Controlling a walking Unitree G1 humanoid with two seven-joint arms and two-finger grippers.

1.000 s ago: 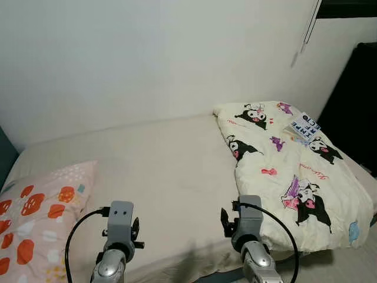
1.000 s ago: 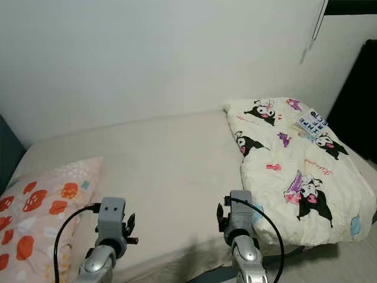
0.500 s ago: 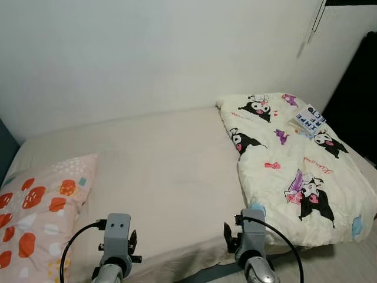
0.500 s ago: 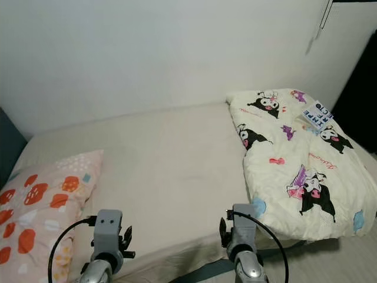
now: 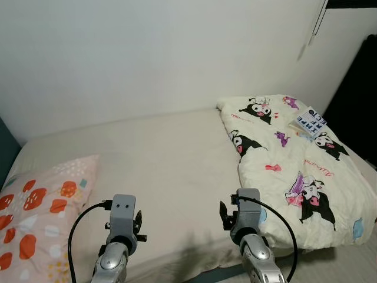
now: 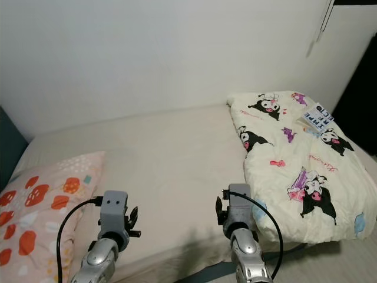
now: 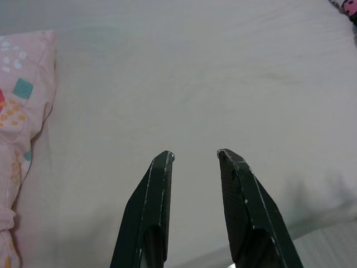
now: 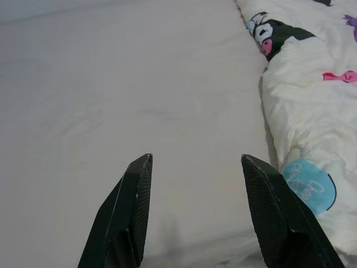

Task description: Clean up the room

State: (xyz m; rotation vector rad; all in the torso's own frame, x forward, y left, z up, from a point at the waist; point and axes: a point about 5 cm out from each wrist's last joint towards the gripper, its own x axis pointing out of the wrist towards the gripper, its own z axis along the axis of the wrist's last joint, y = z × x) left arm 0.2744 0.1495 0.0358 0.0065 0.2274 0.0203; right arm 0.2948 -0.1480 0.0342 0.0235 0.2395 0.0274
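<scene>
A cream bed sheet (image 5: pixel 159 159) spreads out before me. On its right part lies a folded white blanket (image 5: pixel 294 171) with black cartoon figures, and a small book (image 5: pixel 308 122) rests on the blanket's far end. A pink pillow (image 5: pixel 41 206) with red and orange prints lies at the left. My left gripper (image 7: pixel 195 156) is open over bare sheet, with the pillow (image 7: pixel 22 111) off to one side. Open as well, my right gripper (image 8: pixel 195 159) hovers over the sheet beside the blanket's edge (image 8: pixel 312 95). Neither holds anything.
A white wall (image 5: pixel 147 53) runs behind the bed. A dark panel (image 5: pixel 359 100) stands at the far right, and a thin cord (image 5: pixel 312 29) hangs near it. The bed's front edge lies just below both wrists (image 5: pixel 122 221).
The whole picture has shifted as the camera moved. Both arms stand a little higher in view than half a second ago. Blanket, book and pillow lie as before.
</scene>
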